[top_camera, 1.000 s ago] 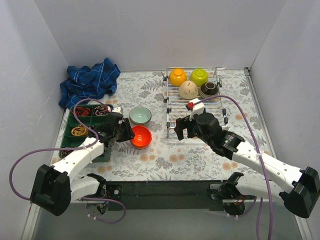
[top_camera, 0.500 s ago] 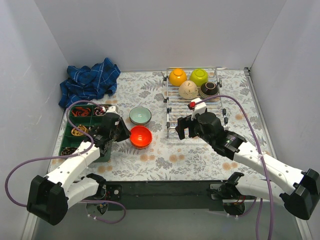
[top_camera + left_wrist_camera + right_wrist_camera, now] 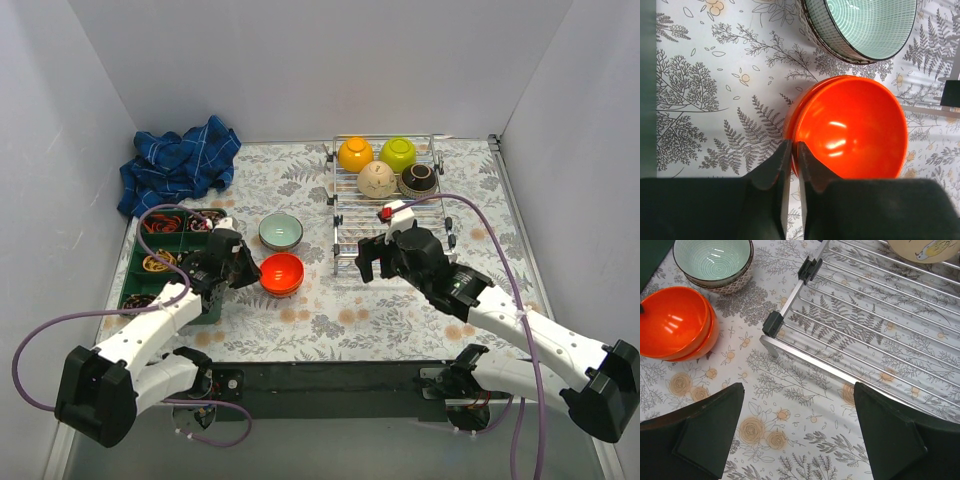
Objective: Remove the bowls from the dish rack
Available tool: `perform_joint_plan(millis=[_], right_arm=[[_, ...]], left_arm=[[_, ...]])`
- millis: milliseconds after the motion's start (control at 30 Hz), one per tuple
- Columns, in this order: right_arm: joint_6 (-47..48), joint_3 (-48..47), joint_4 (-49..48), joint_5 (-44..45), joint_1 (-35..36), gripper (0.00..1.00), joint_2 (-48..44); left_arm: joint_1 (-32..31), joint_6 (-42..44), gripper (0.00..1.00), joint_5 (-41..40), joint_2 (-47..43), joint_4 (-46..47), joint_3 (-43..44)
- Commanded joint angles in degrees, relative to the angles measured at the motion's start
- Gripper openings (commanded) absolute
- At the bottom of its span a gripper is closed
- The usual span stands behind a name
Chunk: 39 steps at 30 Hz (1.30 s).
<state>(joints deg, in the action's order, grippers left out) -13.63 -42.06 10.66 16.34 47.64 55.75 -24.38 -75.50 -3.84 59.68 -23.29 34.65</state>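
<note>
Red-orange bowl, rim between left jaws

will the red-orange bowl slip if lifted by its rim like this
Probably slippery: the red-orange bowl is glossy, with bright highlights, and the left gripper pinches only its thin rim. It likely tilts when lifted, hanging from one edge.
</note>
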Motion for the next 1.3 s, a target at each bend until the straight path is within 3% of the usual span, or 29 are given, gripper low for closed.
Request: perform_joint_plan(millis=[0,300,633,933,1267], right_arm=[[2.89,-1.87,-1.34,1.68,-1.66,0.99,0.41],[17.48,-10.31,-0.46,6.95,-10.09,0.99,9.02],[36.64,-24.72,-2.65,12.75,-19.42,0.99,30.44],[50.61,-32.47,-8.45,15.65,-22.50,0.98,46.54],[57.13,-36.16,-14.08,18.38,-23.99,0.99,56.92]], left_arm=[[-0.14,-0.43,0.16,0.32,-2.90,0.62,0.59],[-0.23,-0.34,0.55,-0.56,-8.00,-6.50,6.47],[-0.14,-0.78,0.98,-0.47,-13.10,-16.17,13.59],[-0.23,-1.22,0.98,-0.12,-13.80,-22.32,17.90],[-0.23,-1.22,0.98,0.06,-12.22,-22.59,18.70]])
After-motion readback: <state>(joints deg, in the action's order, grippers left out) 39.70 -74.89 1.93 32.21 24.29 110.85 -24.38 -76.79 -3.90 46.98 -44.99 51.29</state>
